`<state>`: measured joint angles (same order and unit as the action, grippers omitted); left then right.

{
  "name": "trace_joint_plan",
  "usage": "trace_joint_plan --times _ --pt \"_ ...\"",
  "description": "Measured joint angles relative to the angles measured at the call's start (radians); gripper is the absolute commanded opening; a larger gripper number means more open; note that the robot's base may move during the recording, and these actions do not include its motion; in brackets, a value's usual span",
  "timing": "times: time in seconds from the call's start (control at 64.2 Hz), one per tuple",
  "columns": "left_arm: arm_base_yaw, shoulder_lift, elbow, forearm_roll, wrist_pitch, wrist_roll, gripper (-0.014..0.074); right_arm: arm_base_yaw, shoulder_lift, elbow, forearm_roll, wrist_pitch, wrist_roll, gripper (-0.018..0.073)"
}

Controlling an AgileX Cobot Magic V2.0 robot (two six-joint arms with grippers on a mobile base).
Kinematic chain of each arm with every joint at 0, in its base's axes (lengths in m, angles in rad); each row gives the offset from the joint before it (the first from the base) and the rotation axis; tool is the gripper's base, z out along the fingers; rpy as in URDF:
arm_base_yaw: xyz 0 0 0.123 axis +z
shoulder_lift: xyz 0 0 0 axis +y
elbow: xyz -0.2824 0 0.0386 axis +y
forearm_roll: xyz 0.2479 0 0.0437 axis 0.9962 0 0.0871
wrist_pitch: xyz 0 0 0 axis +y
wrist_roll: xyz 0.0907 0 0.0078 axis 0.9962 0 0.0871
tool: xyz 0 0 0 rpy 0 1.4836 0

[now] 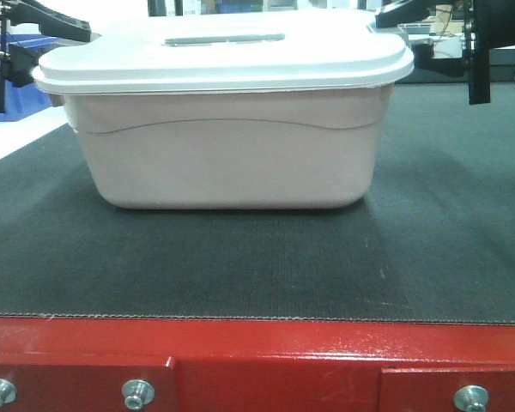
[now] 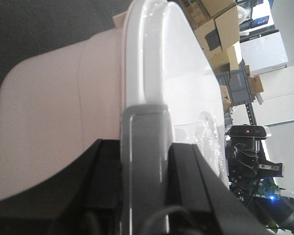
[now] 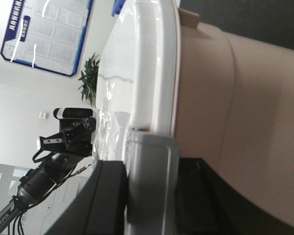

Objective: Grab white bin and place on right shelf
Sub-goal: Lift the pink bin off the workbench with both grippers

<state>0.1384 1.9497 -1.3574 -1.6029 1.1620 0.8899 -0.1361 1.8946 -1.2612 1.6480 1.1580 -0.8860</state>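
Note:
The white bin (image 1: 227, 142) stands on the dark mat (image 1: 257, 266), lid on, with the grey handle (image 1: 223, 39) on top. My left gripper (image 1: 36, 53) is at the bin's left end. In the left wrist view (image 2: 146, 147) its grey finger is against the lid rim (image 2: 152, 54). My right gripper (image 1: 412, 39) is at the right end. In the right wrist view (image 3: 152, 164) its grey finger is at the lid rim the same way. The right shelf is out of view.
The mat lies on a red-framed table (image 1: 257, 352) whose front edge is close to the camera. A blue crate (image 1: 17, 94) stands behind at the far left. Cardboard boxes (image 2: 218, 24) are stacked beyond the bin. A potted plant (image 3: 89, 78) and a wall poster (image 3: 44, 34) are behind.

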Motion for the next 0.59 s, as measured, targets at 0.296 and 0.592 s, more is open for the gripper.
trace_joint_plan --times 0.296,0.592 --pt "0.000 -0.075 -0.044 -0.004 -0.004 0.007 -0.0086 0.000 -0.068 0.000 0.039 -0.006 -0.048 0.0235" --pt "0.006 -0.219 -0.131 0.000 -0.006 0.009 -0.0086 -0.006 -0.213 0.000 0.057 -0.006 -0.051 0.0235"
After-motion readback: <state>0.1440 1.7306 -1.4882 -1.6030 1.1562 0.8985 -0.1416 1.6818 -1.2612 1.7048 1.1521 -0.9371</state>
